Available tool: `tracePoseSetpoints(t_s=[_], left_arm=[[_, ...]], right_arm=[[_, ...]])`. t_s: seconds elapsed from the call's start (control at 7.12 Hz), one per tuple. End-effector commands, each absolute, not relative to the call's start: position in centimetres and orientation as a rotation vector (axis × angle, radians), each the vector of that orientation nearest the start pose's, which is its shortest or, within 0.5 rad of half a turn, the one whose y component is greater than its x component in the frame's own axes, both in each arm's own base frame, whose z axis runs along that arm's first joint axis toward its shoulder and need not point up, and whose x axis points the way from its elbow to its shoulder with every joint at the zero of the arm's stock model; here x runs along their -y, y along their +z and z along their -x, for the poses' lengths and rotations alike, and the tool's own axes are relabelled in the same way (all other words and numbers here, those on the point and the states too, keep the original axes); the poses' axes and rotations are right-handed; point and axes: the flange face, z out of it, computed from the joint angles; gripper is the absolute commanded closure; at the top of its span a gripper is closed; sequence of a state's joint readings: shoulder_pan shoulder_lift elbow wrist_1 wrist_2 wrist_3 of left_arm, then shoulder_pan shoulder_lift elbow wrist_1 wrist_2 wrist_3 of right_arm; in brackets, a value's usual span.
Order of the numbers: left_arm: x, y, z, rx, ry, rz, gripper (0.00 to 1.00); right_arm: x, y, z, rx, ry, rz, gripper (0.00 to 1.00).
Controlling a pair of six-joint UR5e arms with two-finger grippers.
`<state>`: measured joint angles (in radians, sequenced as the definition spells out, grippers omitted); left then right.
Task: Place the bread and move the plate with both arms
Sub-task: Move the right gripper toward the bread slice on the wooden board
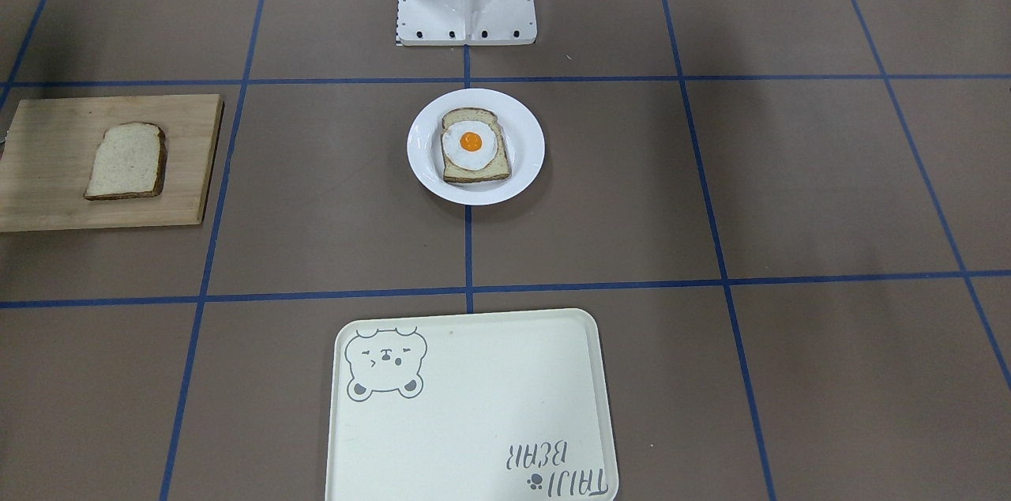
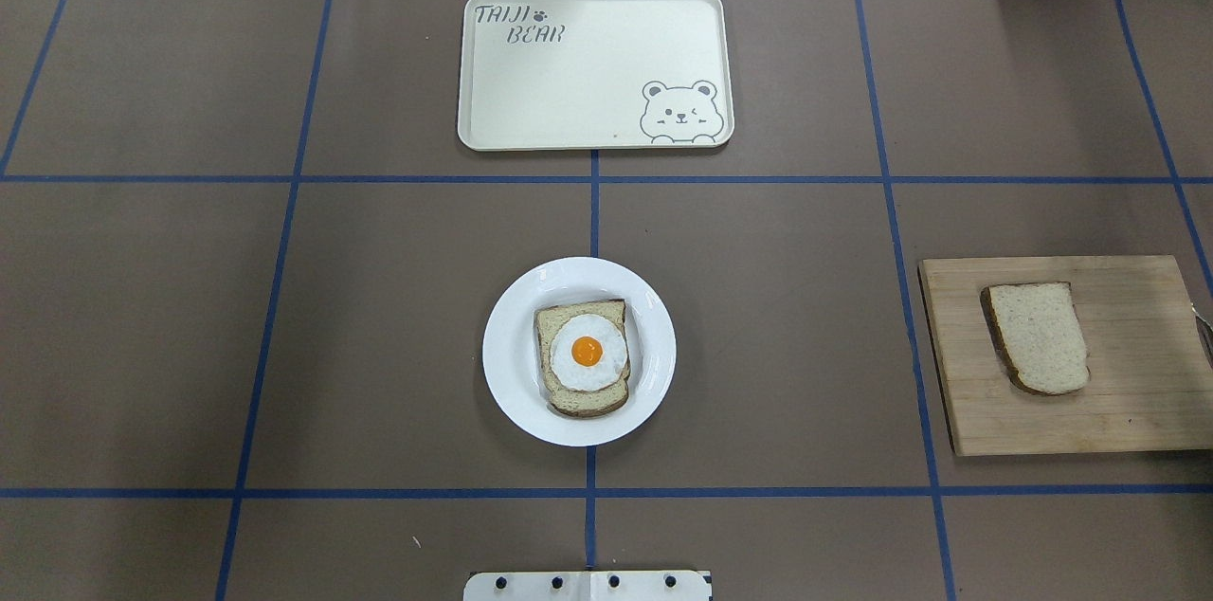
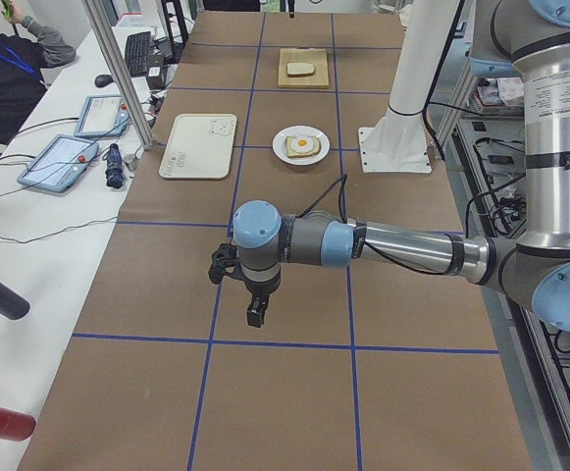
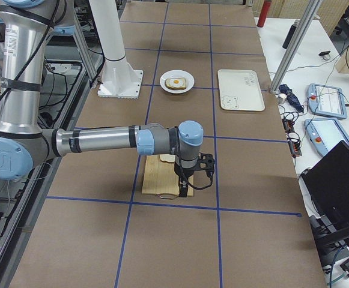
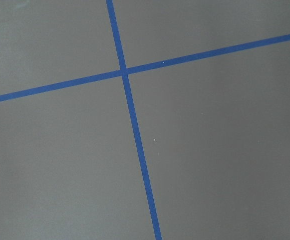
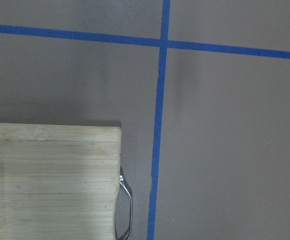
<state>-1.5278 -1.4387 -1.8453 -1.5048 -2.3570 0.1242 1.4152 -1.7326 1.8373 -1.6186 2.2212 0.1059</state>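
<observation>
Though my side view shows the left gripper [image 3: 254,314] hanging above the table [image 2: 379,345], I cannot tell whether it stands wide or narrow. At centre, the plate [image 2: 502,364] carries an egg-topped slice [image 2: 578,402]. Well to its right, the bread [image 2: 1041,340] lies flat on a wooden board [image 2: 1128,411], long axis running near-to-far, slightly tilted, rounded top toward the robot. The right gripper [image 4: 185,191] hovers at the board's outer end, its opening likewise unreadable.

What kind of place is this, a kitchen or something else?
Probably a robotics lab, not a kitchen: the left arm and right arm reach over a tape-gridded table, with an operator beside control tablets.
</observation>
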Motion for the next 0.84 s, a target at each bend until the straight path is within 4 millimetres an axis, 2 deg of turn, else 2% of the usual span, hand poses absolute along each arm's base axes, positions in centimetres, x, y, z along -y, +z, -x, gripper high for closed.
tracePoseSetpoints(t_s=[0.0,0.14,0.28,0.56,0.7], left_arm=[[43.9,58.9,4.4,-0.782,0.191,-0.108,0.02],[44.0,58.4,4.4,-0.784,0.193,-0.117,0.02],[44.2,57.9,4.4,-0.782,0.197,-0.127,0.02],[45.1,55.1,4.3,-0.780,0.219,-0.185,0.02],[46.6,53.2,4.6,-0.778,0.229,-0.227,0.02]], right_arm=[[43.1,61.5,-0.6,0.652,-0.066,0.034,0.00],[43.3,61.4,-0.6,0.652,-0.066,0.030,0.00],[43.9,60.3,-0.4,0.658,-0.075,0.006,0.00],[44.5,58.5,-0.1,0.714,-0.136,-0.181,0.00],[44.7,58.2,-0.1,0.719,-0.153,-0.230,0.00]])
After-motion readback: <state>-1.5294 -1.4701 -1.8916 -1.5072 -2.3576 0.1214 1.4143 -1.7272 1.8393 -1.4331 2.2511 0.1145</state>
